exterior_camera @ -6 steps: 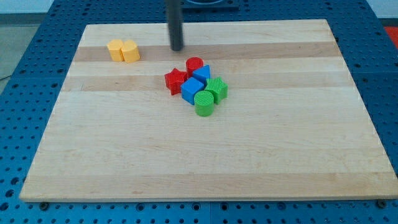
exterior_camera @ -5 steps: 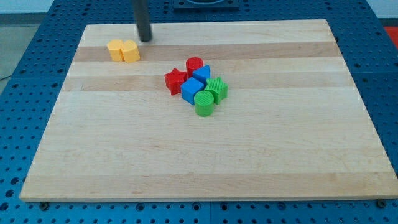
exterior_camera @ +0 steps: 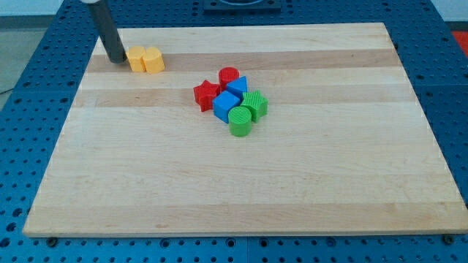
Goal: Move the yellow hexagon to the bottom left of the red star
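Just left of yellow blocks [exterior_camera: 145,60], my tip [exterior_camera: 116,60]

Wooden board [exterior_camera: 241,183]: pale tan, lengthwise bands of lighter and slightly darker grain
Surround [exterior_camera: 450,88]: blue, dotted with a regular grid of small dark holes
Rod, down to my tip [exterior_camera: 115,60]: dark grey to black, plain
Yellow hexagon [exterior_camera: 136,58]: orange-yellow, plain
Second yellow block [exterior_camera: 153,61]: same orange-yellow
Red star [exterior_camera: 206,95]: bright red
Red cylinder [exterior_camera: 229,76]: bright red, fine ridged lines on top
Blue block at top [exterior_camera: 237,87]: mid blue
Blue block below [exterior_camera: 226,105]: mid blue
Green block at right [exterior_camera: 255,104]: green, ribbed striping
Green cylinder [exterior_camera: 240,121]: green, plain top
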